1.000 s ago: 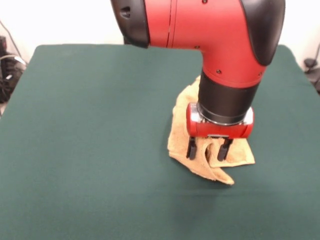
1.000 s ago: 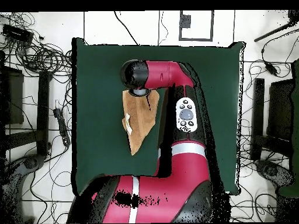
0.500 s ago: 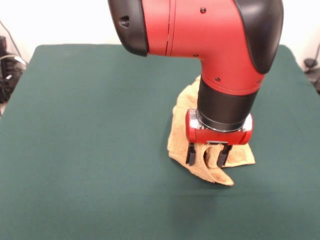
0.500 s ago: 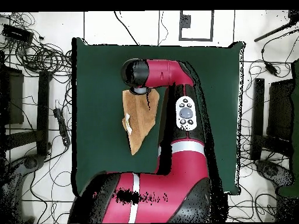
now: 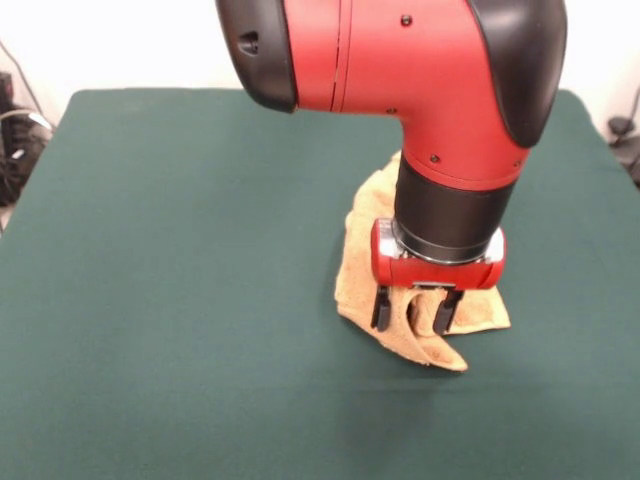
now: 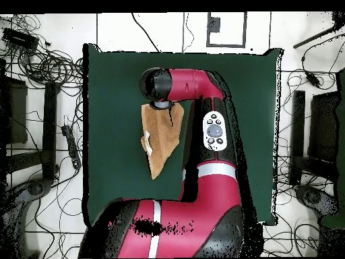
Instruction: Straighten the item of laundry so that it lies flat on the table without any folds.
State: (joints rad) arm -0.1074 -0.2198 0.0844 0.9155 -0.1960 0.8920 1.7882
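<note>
Straddling a raised fold of the soft, light towel [image 5: 372, 262], jaws apart; the ridge between them offers the grip.

one towel [image 5: 365, 262], one table [image 5: 180, 260], one gripper [image 5: 414, 311]

Front view: low and close, looking across the green table [image 5: 180, 300] from one side, with the red arm [image 5: 440, 90] filling the top. Overhead view: high up, looking straight down, far enough to take in the whole table [image 6: 114, 88] plus floor and cables [image 6: 40, 64] around it (turned half round against the front view). Shared by both: table top, arm, tan towel [image 5: 365, 290] [image 6: 162, 138].
</note>
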